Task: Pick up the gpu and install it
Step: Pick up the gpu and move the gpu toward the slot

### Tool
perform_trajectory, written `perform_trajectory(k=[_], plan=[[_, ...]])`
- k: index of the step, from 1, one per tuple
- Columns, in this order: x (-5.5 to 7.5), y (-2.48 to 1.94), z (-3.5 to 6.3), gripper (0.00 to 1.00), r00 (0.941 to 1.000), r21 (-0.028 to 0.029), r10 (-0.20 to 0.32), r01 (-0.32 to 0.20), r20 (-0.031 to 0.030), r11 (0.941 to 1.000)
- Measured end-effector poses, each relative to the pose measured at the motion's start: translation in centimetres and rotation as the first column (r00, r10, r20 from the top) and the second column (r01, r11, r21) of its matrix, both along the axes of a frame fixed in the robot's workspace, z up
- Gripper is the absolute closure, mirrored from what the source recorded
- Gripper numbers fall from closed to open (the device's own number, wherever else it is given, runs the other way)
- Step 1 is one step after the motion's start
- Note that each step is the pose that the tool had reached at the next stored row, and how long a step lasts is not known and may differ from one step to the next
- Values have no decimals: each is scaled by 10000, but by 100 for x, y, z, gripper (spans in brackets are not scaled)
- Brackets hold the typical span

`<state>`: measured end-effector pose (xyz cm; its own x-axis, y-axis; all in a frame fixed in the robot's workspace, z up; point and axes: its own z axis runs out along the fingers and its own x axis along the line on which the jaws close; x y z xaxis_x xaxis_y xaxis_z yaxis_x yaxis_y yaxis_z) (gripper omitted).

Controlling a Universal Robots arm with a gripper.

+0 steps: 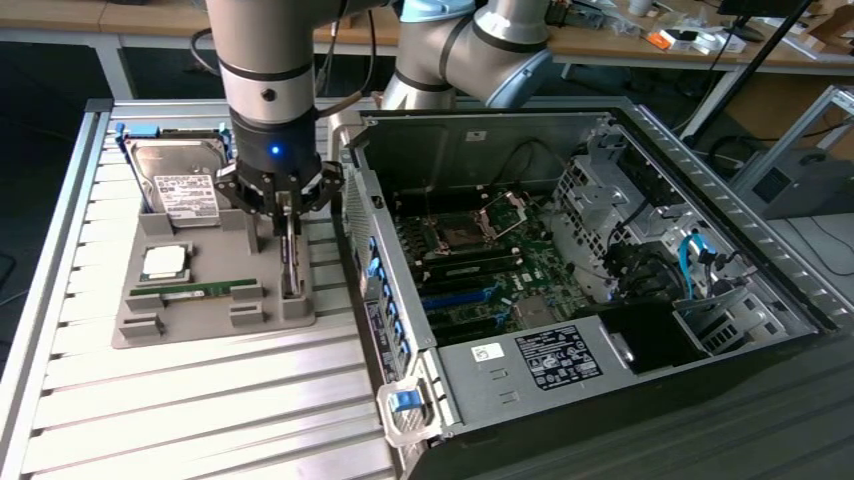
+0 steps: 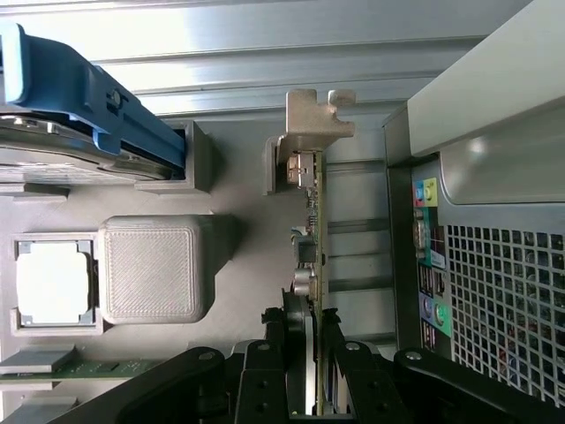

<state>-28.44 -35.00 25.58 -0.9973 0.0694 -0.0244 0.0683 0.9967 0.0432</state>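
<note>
The pincer [image 2: 307, 389] pinches the gpu [image 2: 316, 221] by its upper edge. The card stands on edge directly beneath it, seated in the grey holder [image 1: 200, 325]. A square grip and a straight lift should keep the bracket [image 2: 313, 119] from snagging the slot.

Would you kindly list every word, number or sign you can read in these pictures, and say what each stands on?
None of the text is legible.
Hard drive label: printed lines, too blurred to read.
Power supply label: too small to read.
Small white sticker beside it: a round mark, unreadable.
Coloured port markings on the case's rear: no legible characters.
</note>
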Motion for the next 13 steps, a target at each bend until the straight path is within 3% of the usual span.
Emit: perform_trajectory(k=[13], plan=[[0,0,26,73,10000,3,0,0,0,10000]])
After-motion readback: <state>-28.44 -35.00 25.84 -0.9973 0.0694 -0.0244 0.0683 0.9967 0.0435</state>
